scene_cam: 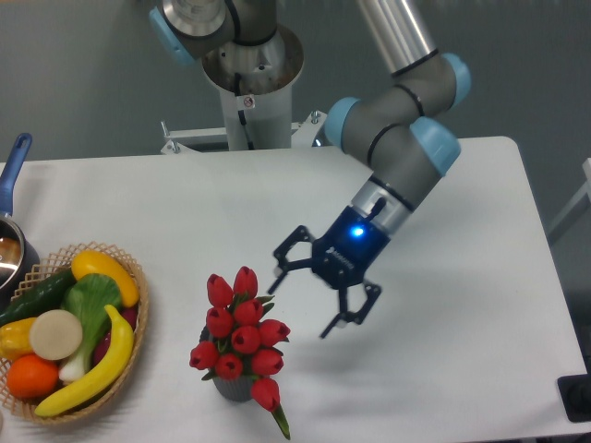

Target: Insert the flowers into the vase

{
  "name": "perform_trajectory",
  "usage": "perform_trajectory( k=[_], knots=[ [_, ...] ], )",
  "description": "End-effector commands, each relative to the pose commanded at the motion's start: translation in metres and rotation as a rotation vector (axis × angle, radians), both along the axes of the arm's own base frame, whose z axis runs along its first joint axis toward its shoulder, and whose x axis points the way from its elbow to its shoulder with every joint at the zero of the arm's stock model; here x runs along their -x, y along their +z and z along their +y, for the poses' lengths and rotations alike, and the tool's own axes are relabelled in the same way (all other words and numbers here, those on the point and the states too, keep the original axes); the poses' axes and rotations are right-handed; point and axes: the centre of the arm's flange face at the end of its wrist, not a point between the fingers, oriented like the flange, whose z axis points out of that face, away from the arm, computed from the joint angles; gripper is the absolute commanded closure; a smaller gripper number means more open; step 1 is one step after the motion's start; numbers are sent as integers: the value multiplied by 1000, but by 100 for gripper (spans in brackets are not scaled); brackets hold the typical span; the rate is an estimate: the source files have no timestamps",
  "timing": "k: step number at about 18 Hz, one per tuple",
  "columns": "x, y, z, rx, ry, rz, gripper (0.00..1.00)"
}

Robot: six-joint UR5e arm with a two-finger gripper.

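The flowers (pixel 241 337), a bunch of red tulip buds with green leaves, stand in the vase (pixel 233 388), a small dark grey cylinder mostly hidden beneath them near the table's front edge. One bud droops low at the front right. My gripper (pixel 303 302) hangs open to the right of the bunch and slightly above it, clear of the buds, with nothing between its fingers.
A wicker basket (pixel 137 325) of fruit and vegetables sits at the front left. A pot with a blue handle (pixel 13 168) shows at the left edge. The arm's base (pixel 249 88) stands at the back of the white table (pixel 462 369).
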Motion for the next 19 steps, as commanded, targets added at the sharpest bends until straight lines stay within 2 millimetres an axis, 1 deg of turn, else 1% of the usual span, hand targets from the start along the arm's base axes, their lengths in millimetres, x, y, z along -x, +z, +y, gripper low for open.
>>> perform_trajectory(
  k=[4, 6, 8, 10, 12, 13, 14, 16, 19],
  knots=[
    [20, -23, -25, 320, 128, 146, 0],
    [22, -24, -32, 394, 158, 181, 0],
    [17, -20, -35, 401, 159, 192, 0],
    [18, -21, -38, 433, 167, 208, 0],
    [18, -19, -46, 521, 184, 266, 0],
    [16, -21, -51, 575, 164, 315, 0],
    [11, -26, -52, 619, 122, 357, 0],
    [0, -31, -46, 660, 84, 390, 0],
    [-4, -33, -47, 692, 82, 392, 0]
  ],
)
